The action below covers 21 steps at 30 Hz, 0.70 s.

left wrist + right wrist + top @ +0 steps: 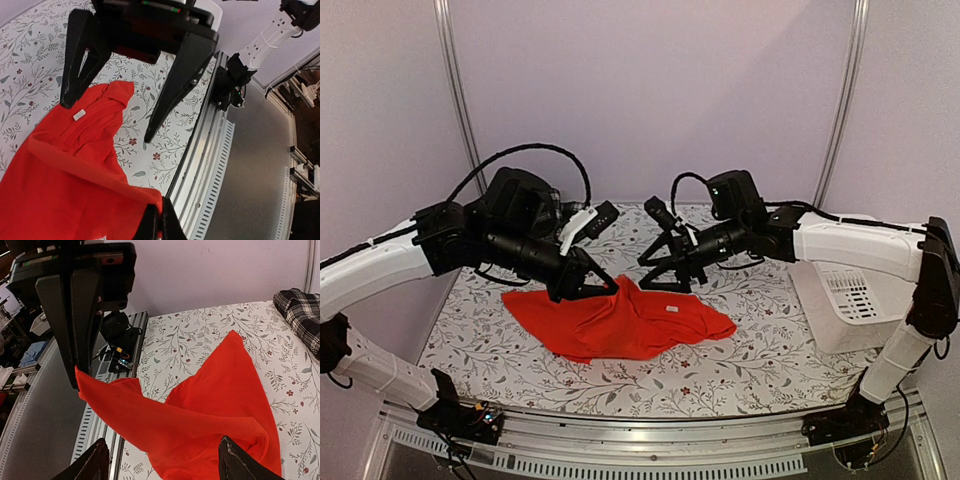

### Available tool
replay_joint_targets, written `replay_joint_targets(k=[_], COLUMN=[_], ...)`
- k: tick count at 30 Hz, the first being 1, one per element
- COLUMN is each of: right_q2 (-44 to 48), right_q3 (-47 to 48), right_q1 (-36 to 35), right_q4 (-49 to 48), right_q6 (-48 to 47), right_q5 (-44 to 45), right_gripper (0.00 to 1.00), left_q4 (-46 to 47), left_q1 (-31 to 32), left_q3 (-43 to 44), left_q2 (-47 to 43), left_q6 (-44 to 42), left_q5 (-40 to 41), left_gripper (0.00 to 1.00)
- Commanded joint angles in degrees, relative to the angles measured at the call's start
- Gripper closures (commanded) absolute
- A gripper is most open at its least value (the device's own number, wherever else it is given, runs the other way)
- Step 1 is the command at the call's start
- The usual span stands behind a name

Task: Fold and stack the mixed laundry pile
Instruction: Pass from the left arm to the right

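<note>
Folds hide much of the red shirt [620, 325], heaped on the floral-covered worktop [760, 360] with one edge pinched in your left tool [160, 220]; your right tool [162, 460] hangs spread wide above it, holding nothing. You see the plaid garment [301, 310] only cut off in the right wrist view. Soft cloth; white slatted basket [850, 300] at right; lilac walls [650, 90].
</note>
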<state>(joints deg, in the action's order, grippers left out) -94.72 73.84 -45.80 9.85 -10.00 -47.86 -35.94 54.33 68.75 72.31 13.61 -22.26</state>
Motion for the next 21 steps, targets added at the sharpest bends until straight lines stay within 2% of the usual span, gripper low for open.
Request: replay_joint_targets(k=[1,9,13,15,18,21], right_q2=[-0.21,-2.88,-4.06,-4.57,-4.48,-4.29], right_q3=[0.42,5.49,8.38,9.21,9.35,9.2], right_q1=[-3.74,-6.21,-6.73,-7.12,-8.15,-8.72], right_q4=[0.53,-0.4,-0.13,0.13,0.55,0.57], right_q6=[-4.43,-4.74,-4.48,-4.67,-4.59,-4.06], right_q5=[-1.99,-0.18,-0.16,-0.83,-1.27,-1.4], right_gripper=[0.26,0.26,0.15,0.15,0.25,0.46], left_q4=[-0.75,-0.16,-0.27,-0.52,0.24,1.3], left_q1=[0.75,0.83,0.87,0.75,0.25,-2.16], left_q3=[3.56,5.94,6.13,5.9,5.64,5.37], left_q2=[0.14,1.56,1.38,1.13,0.29,-0.09], left_q6=[-4.63,-5.56,-5.87,-6.09,-6.05,-4.18], left_q5=[-3.39,-8.95,-10.24,-9.62,-6.31,-3.93], left_gripper=[1.0,1.0,1.0,1.0,1.0,1.0])
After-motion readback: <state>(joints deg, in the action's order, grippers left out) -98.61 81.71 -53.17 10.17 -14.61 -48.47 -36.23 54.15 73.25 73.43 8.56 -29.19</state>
